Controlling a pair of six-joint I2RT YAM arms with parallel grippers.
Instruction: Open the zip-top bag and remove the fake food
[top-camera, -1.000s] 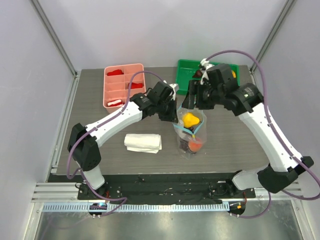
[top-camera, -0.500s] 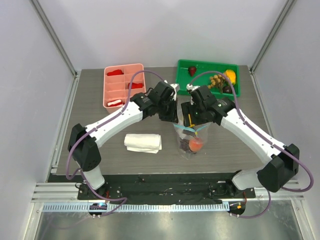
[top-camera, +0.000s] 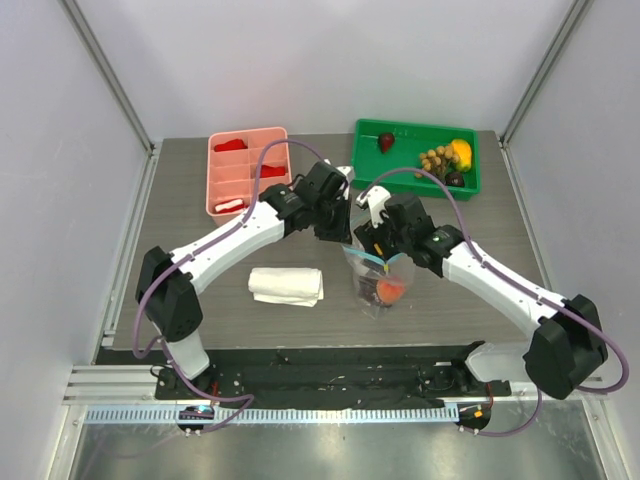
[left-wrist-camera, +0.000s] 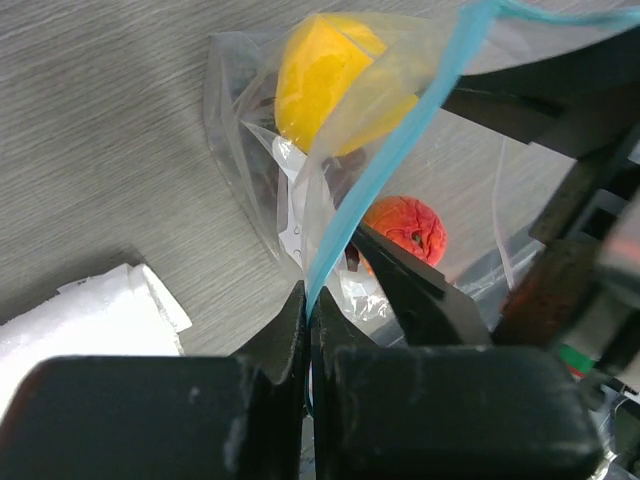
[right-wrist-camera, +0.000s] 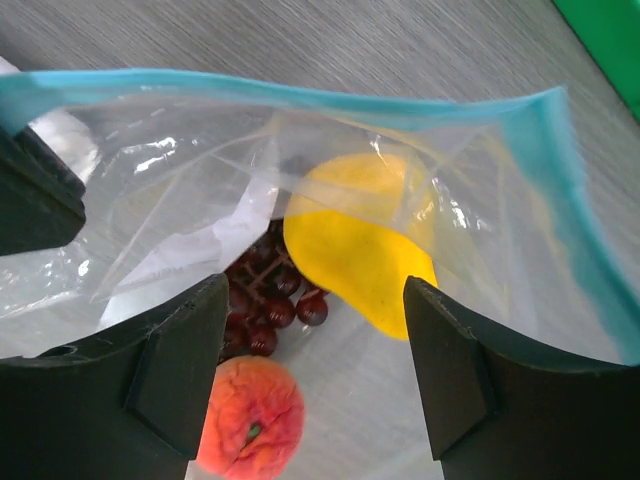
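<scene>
- Top view: your left hand (top-camera: 335, 228) and right hand (top-camera: 385, 240) meet over the zip-top bag (top-camera: 378, 280), upright on the bench (top-camera: 180, 200); the right is nearer its mouth.
- Left wrist: left hand clenched on the blue zip strip (left-wrist-camera: 395, 150).
- Right wrist: right hand spread above the open mouth; fake food (right-wrist-camera: 360, 250) lies straight below.

- Left tool (left-wrist-camera: 308, 300): black fingers pressed together, pinching the light-blue zip strip (left-wrist-camera: 392, 150) of the zip-top bag (left-wrist-camera: 245, 130).
- Bag: clear and crinkled, with its strip running up to the right.
- Fake food inside: yellow piece (left-wrist-camera: 325, 75) at top; red-orange piece (left-wrist-camera: 405, 228) lower, just beside the right finger.
- White cloth (left-wrist-camera: 90, 320): lower left, on the grey wood-grain tabletop (left-wrist-camera: 100, 120).
</scene>
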